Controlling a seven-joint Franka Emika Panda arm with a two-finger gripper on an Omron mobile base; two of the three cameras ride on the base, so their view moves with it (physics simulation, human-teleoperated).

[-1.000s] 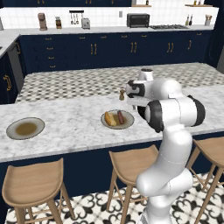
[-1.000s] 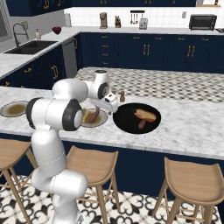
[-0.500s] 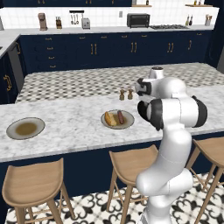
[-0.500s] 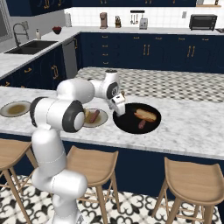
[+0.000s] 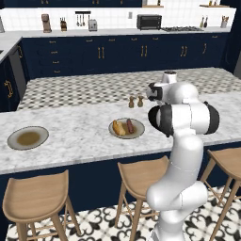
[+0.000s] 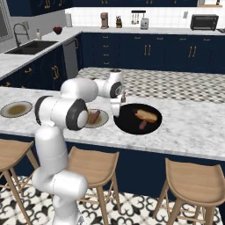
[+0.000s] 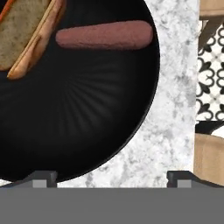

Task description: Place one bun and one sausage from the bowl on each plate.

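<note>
Pincer (image 7: 112, 177) spread wide and empty above the black bowl (image 7: 78, 131) on the counter (image 7: 170, 87). Sausage (image 7: 105, 35) lies beside the bun (image 7: 22, 35); a careless descent risks nudging both.

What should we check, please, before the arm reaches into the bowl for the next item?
1. Pincer empty, its tips wide apart: ok.
2. Pincer over the black bowl, near its edge: ok.
3. Sausage lies alone in the bowl, free of the bun: not ok, the bun is right beside it.
4. Near plate already has a bun and a sausage: ok.
5. Far plate bare and awaiting its pair: ok.
6. Pincer centred on the sausage: not ok, it lies off toward the top of the hand view.
</note>
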